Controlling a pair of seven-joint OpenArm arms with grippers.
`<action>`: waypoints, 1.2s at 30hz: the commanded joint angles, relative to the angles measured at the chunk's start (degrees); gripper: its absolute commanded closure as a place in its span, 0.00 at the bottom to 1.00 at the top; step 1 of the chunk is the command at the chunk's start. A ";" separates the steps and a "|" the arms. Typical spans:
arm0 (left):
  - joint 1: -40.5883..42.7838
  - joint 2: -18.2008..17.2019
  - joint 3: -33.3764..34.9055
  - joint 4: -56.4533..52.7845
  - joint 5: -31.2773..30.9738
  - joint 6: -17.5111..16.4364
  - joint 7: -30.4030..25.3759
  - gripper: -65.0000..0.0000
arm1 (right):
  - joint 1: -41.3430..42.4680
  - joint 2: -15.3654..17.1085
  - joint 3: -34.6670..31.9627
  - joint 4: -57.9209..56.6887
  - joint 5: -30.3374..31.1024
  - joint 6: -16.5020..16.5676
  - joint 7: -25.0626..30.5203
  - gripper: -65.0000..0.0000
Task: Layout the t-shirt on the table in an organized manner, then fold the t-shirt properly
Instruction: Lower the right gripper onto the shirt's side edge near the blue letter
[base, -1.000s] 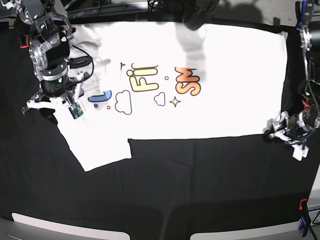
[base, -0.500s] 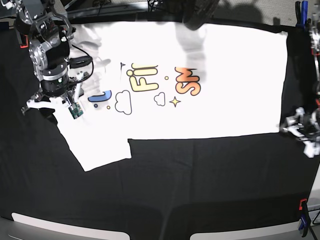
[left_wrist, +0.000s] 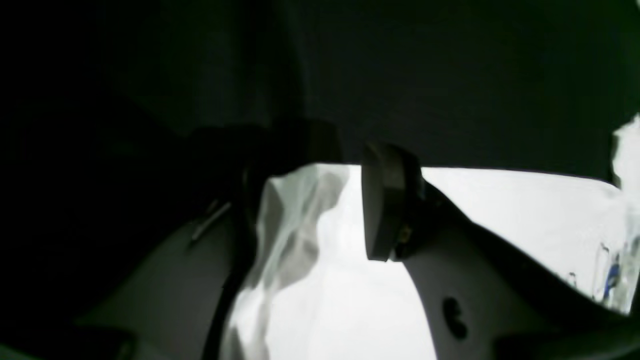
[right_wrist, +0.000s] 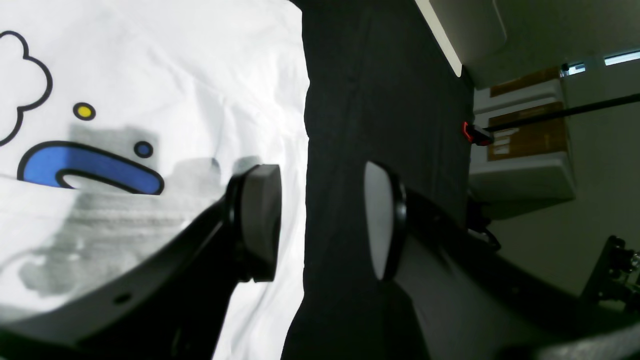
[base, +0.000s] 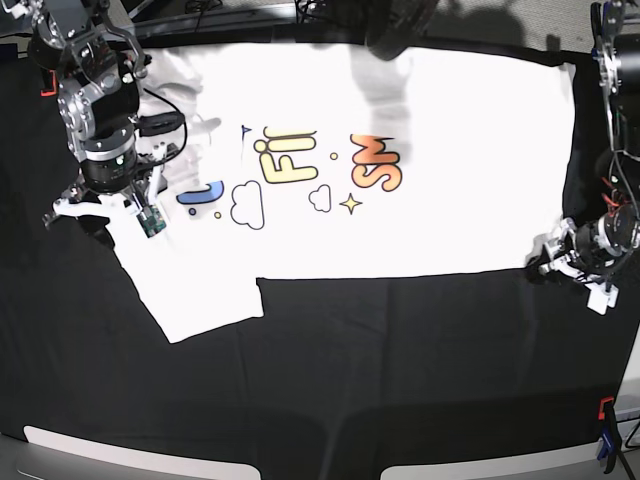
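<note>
Base view: table (base: 400, 380) black at six o'clock; t-shirt (base: 460, 160) spread print-up toward twelve. Left gripper (base: 578, 262) at three, jaws spread over its corner. Right gripper (base: 108, 205) at nine, spread, empty, over the hem.

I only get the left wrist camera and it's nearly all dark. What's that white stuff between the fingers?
Observer: That's the t-shirt. The base view shows it spread print-up on the table, with cartoon letters and clouds.
Operator: Where on the shirt am I?
Observer: The left gripper sits at the shirt's corner, on the base view's right side.
Operator: What's the other arm doing?
Observer: The right gripper has its jaws open over the shirt's edge, near a blue letter.
</note>
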 joint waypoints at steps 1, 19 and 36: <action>-0.57 -0.61 0.09 0.09 1.29 0.24 3.15 0.60 | 0.46 0.79 0.46 0.83 -1.07 -0.61 0.96 0.59; -0.57 -1.29 0.09 0.09 1.70 -4.09 2.78 1.00 | 0.46 0.79 0.46 0.83 -0.87 -0.61 0.96 0.59; -0.57 -1.27 0.09 0.11 1.49 -4.07 0.59 1.00 | 24.48 -17.73 7.45 -24.26 22.75 11.32 4.98 0.59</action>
